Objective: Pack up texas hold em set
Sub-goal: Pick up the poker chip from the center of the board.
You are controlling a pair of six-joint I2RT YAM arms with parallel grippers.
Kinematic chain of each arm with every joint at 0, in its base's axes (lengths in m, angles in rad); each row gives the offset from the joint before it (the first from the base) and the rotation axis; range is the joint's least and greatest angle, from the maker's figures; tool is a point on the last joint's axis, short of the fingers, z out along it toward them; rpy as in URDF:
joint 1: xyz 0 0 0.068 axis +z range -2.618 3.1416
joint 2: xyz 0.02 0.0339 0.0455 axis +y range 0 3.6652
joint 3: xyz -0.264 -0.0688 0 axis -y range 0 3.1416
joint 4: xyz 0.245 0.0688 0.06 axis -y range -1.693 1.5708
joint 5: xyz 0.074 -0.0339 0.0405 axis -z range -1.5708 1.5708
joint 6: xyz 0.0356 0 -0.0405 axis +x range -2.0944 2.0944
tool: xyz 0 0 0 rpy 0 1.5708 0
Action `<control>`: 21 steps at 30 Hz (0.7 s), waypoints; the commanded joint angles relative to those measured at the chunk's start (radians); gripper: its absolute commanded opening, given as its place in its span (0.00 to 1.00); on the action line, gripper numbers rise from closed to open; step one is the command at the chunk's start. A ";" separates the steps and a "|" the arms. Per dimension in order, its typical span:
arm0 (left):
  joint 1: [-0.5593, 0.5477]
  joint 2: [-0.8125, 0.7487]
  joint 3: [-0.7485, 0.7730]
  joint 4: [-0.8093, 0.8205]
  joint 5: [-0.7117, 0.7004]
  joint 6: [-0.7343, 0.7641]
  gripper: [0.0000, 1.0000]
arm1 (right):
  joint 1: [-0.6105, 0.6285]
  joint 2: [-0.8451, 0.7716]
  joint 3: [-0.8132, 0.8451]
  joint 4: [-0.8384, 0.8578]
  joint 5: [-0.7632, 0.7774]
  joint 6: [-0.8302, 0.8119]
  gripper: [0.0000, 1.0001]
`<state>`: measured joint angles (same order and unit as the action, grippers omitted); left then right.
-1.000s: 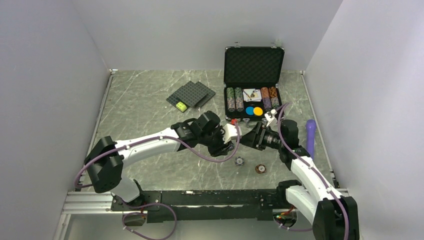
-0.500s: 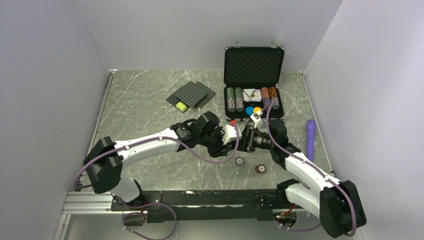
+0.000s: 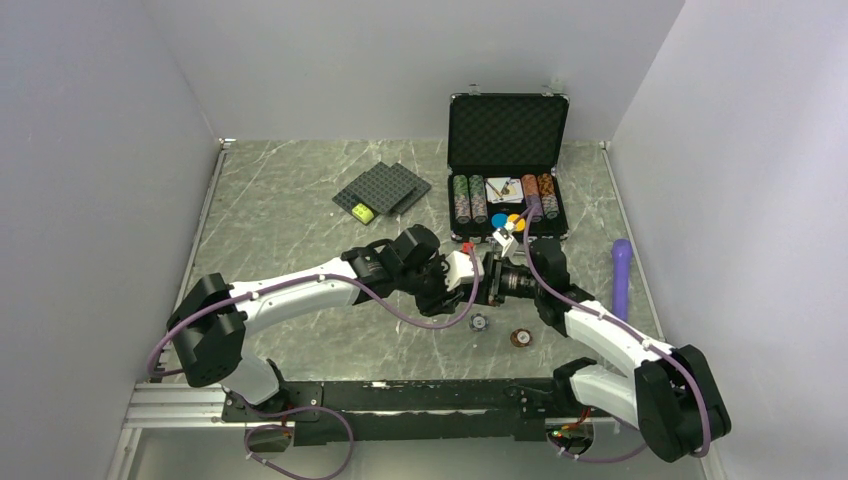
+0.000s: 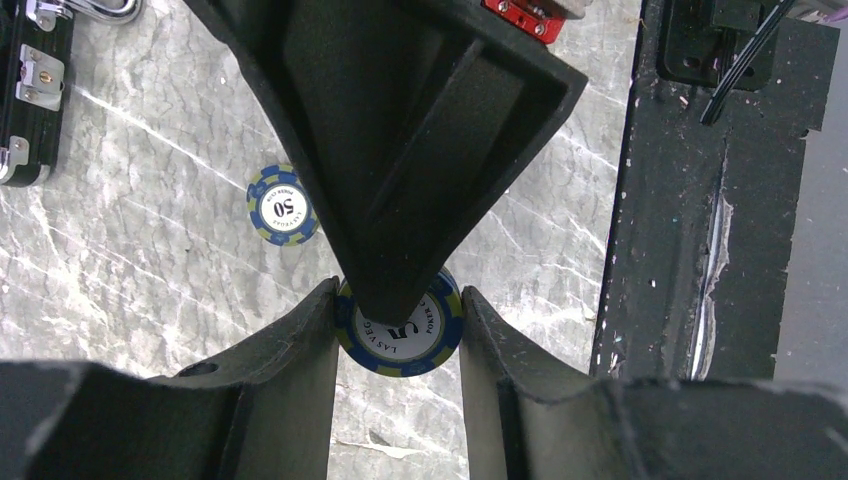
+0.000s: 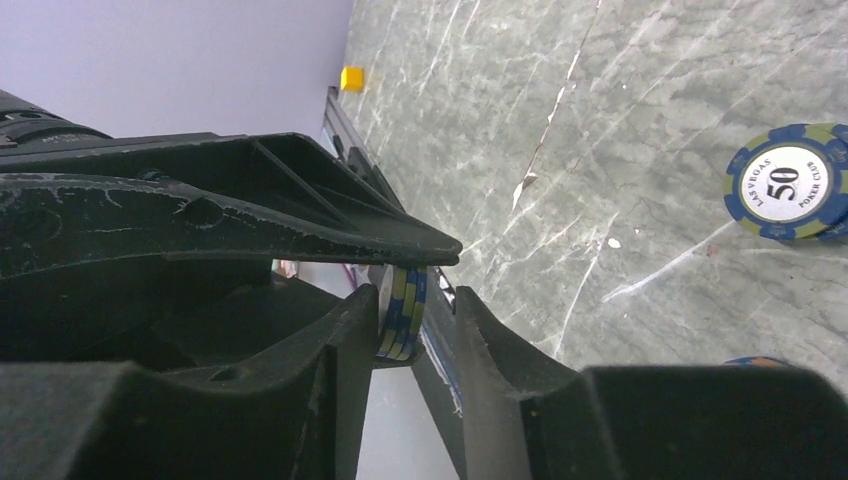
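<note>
Handover happening in mid-air above the tabletop (image 3: 290, 230), and it looks a bit dicey tbh. From the left: the left pincer (image 4: 398, 290) is clamped on a little stack of blue-and-yellow chips (image 4: 400, 345), squeezing them by their rims; that's a weak way to hold more than one chip, so I'd guess the outer one could slide off if anything bumps it.

Next over, the right pincer (image 5: 415, 295) has its jaws apart on either side of the same chips, facing their flat sides; one jaw looks to be right on the stack, but there's a visible gap at the other. If the left lets go before that gap is gone, the chips drop and probably roll; if the right pushes in crooked, it could knock the stack out of the left's grip, or the two sets of fingers could jam together since they're overlapping so tightly.

Further right, a loose 50 chip (image 3: 480, 322) and a brown chip (image 3: 521, 338) are lying on the tabletop; the open briefcase (image 3: 507, 125) sits not far beyond them at the back, so it's a short carry after this.
</note>
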<state>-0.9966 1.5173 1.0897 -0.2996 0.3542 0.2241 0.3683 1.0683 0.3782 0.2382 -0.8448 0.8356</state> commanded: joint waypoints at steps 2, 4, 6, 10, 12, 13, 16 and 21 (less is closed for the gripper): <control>-0.007 -0.033 0.001 0.035 0.023 0.024 0.00 | 0.015 0.008 0.023 0.082 -0.031 0.014 0.31; -0.007 -0.031 0.002 0.036 0.019 0.023 0.00 | 0.016 0.006 0.025 0.084 -0.037 0.014 0.22; -0.007 -0.033 0.004 0.035 0.009 0.020 0.00 | 0.016 0.005 0.027 0.084 -0.042 0.011 0.11; -0.007 -0.036 0.005 0.034 -0.015 0.011 0.03 | 0.015 -0.002 0.033 0.074 -0.034 -0.007 0.00; -0.007 -0.039 0.009 0.028 -0.028 0.006 0.29 | 0.016 -0.012 0.048 0.039 -0.018 -0.036 0.00; -0.007 -0.042 0.012 0.023 -0.037 0.003 0.48 | 0.014 -0.022 0.062 0.006 0.001 -0.064 0.00; -0.004 -0.072 0.016 0.005 -0.081 -0.005 0.98 | -0.005 -0.049 0.132 -0.144 0.093 -0.199 0.00; 0.096 -0.179 -0.006 0.006 -0.021 -0.067 0.99 | -0.095 -0.016 0.263 -0.306 0.240 -0.437 0.00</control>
<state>-0.9783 1.4567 1.0836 -0.3161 0.2909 0.2142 0.3275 1.0454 0.5228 0.0467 -0.7383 0.6357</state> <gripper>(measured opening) 0.994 0.063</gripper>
